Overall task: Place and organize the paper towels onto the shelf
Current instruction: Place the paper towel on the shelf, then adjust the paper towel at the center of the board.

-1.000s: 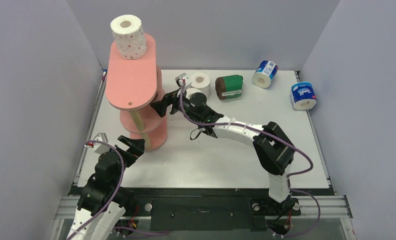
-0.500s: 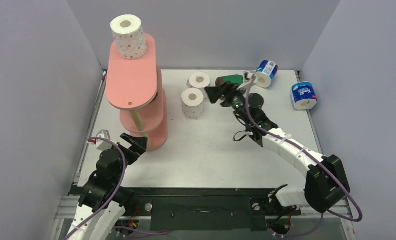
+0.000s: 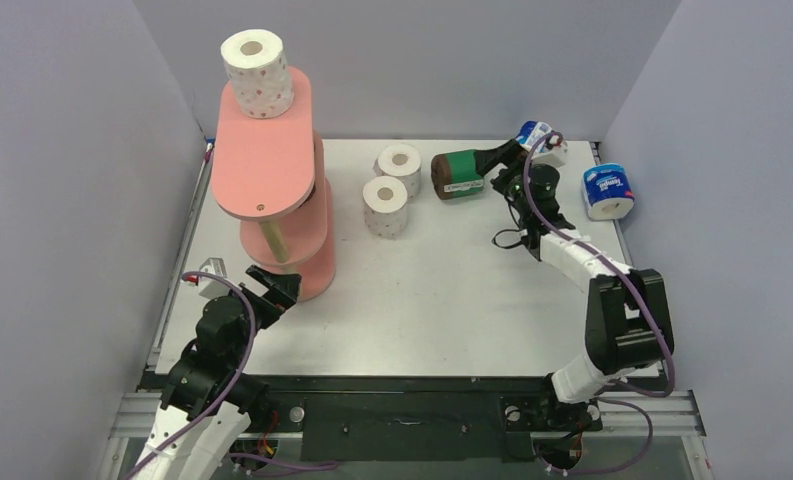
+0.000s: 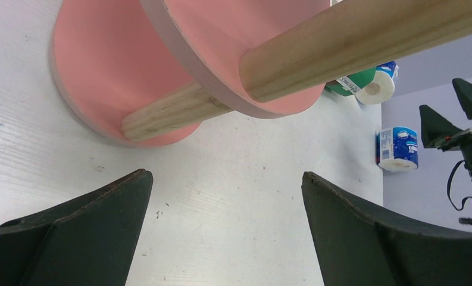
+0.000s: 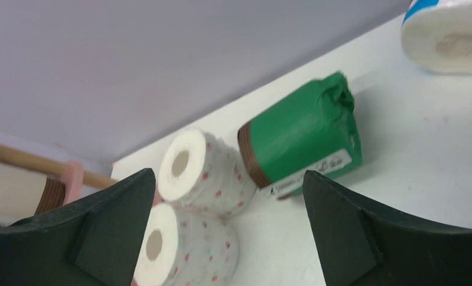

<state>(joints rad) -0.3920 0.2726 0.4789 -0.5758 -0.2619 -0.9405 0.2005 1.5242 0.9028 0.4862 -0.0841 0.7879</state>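
Step in hand: pick approach. Right gripper (image 3: 494,165), wide open and empty, faces the green-wrapped brown paper roll (image 3: 459,174) lying far right of the salmon-pink three-tier shelf (image 3: 267,165) on the white worktop (image 3: 422,290). Left gripper (image 3: 272,290) likewise open, empty. Next: straddle roll, close.

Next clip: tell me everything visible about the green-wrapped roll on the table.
The green-wrapped roll lies on its side on the white table, near the far edge, with nothing gripping it. Its green wrapper is crumpled and twisted at the right end, and the left end shows brown. A white label strip with small print runs along its near side. A dotted white roll stands just to its left. The right pincer sits open at its right end.
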